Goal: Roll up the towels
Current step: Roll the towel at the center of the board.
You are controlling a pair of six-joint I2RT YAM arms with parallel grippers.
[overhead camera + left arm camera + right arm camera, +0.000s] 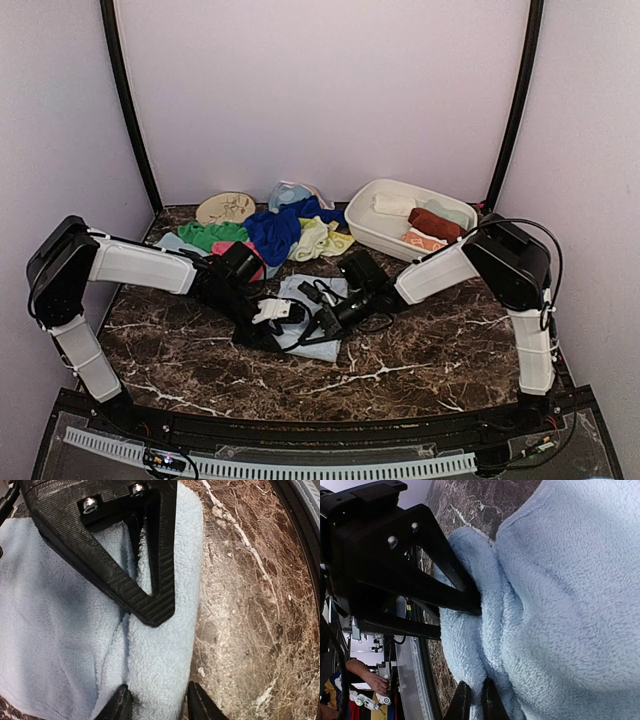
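Note:
A pale blue towel (314,291) lies at the middle of the marble table, partly rolled along its near edge. My left gripper (283,312) straddles that rolled edge (160,660); its fingertips (121,706) are closing on the fold from both sides. My right gripper (326,318) is just to its right, and its narrow jaws pinch a fold of the same towel (560,605). Each wrist view shows the other gripper's black finger frame close by. More towels lie heaped at the back: green (212,234), royal blue (275,230), lime-yellow (318,238) and pink (228,247).
A white oval basin (368,231) at the back right holds rolled towels, white (393,204) and rust-brown (433,222) among them. A round tan disc (226,208) lies at the back left. Black frame posts and pale walls close in the table.

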